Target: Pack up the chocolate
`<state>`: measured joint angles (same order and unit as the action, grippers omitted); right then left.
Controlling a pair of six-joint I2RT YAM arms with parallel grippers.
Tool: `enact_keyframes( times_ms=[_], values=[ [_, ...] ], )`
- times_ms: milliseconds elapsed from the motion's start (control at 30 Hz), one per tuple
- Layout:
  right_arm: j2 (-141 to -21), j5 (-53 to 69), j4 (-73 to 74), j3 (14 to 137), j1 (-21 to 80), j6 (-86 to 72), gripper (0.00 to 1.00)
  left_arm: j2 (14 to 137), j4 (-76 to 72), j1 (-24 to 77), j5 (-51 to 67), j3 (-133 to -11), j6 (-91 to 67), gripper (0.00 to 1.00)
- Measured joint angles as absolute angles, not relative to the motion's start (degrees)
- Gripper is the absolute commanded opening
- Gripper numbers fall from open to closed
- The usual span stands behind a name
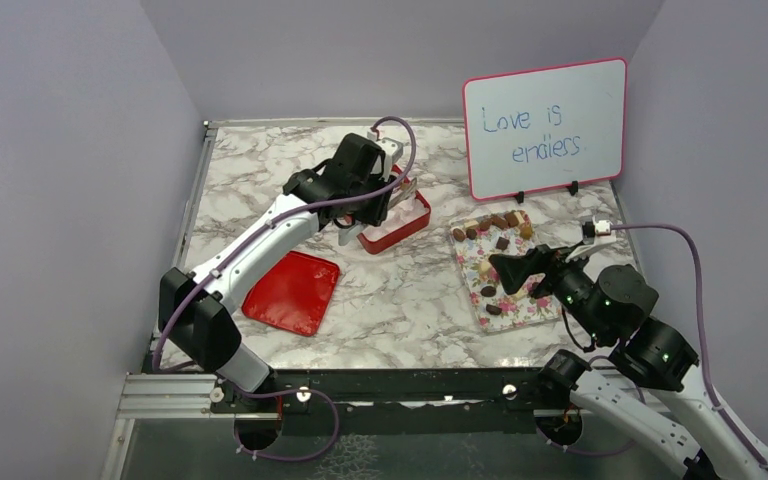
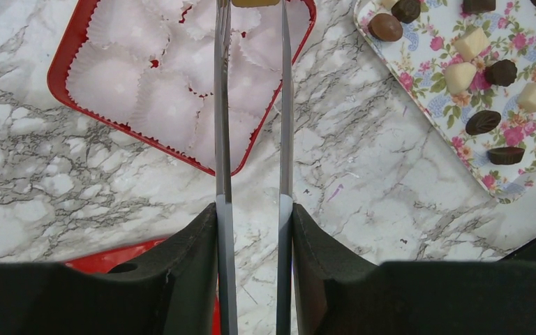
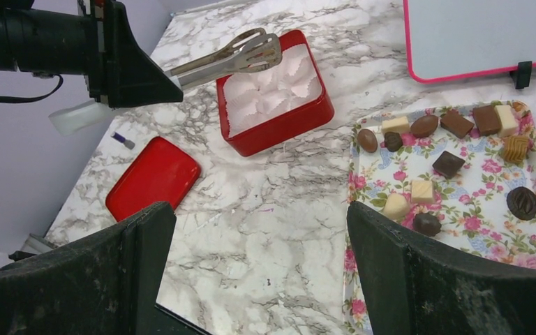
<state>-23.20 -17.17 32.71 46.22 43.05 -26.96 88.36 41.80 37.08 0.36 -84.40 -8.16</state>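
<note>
**Figure 1. Exterior of the two arms**

The left arm [image 1: 260, 238] and right arm [image 1: 650, 420]: white link shells joined by black joint housings. A purple cable [image 1: 413, 152] loops along the left arm; a second purple cable [image 1: 698, 290] runs down the right. Small green indicator lights [image 1: 608, 303] glow on the right arm's black joints. The left pincer [image 2: 251, 216] and right pincer [image 3: 258, 223] have matte black fingers [image 3: 405, 272].
</note>
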Motion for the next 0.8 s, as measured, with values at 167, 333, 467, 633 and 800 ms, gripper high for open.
enact_keyframes(
  times_ms=[167,333,467,633,800],
  values=[
    [-23.9,-17.0,32.2,46.2,43.0,-26.9,0.99,89.4,41.7,36.2,3.3,-84.4,-8.2,0.34],
    [-24.0,-16.9,32.1,46.0,43.0,-27.0,0.99,91.6,41.7,35.8,6.2,-84.4,-8.1,0.34],
    [-23.9,-16.9,32.1,46.0,43.0,-26.9,0.99,93.1,41.4,35.3,8.1,-84.4,-8.1,0.33],
    [-23.5,-16.9,32.2,46.0,43.0,-27.0,0.99,95.1,40.8,34.7,8.7,-83.9,-8.1,0.34],
    [-23.3,-16.9,32.2,46.0,43.0,-27.0,0.99,95.9,40.6,34.3,8.8,-83.3,-7.9,0.34]
  ],
)
